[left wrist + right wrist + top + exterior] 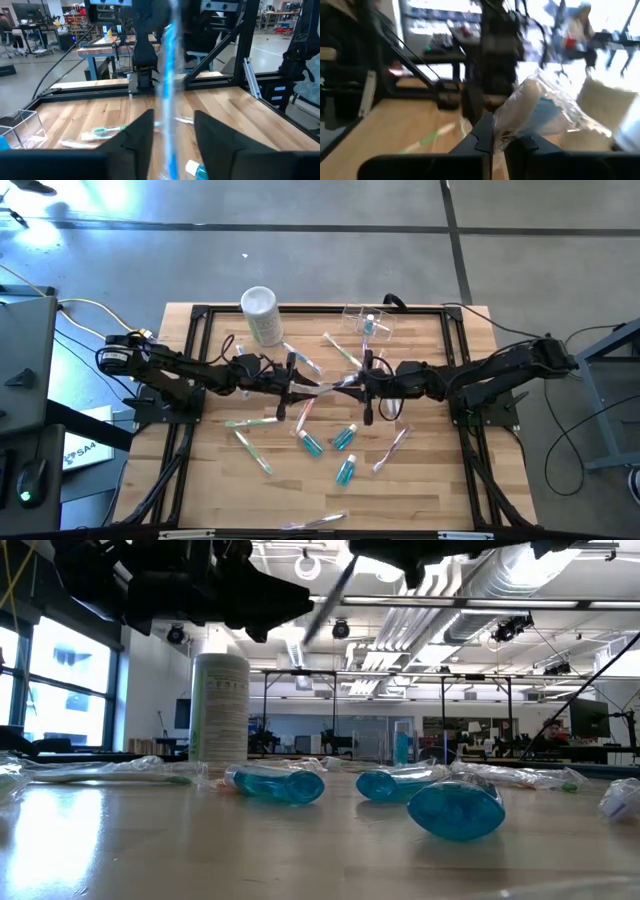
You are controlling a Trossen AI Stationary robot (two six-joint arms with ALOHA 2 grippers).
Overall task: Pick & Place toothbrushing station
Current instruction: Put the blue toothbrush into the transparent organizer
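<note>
Both pincers meet mid-bench, right pincer [352, 384] clenched on one wrapped toothbrush [167, 95], left pincer opening to release it. Risk: snag tears wrapper, dropping it short of station [366, 323].

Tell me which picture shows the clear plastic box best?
The high view: the whole clear plastic box shows near the table's far edge, something blue inside. The left wrist view catches only a corner. The low and right wrist views don't clearly show it.
</note>
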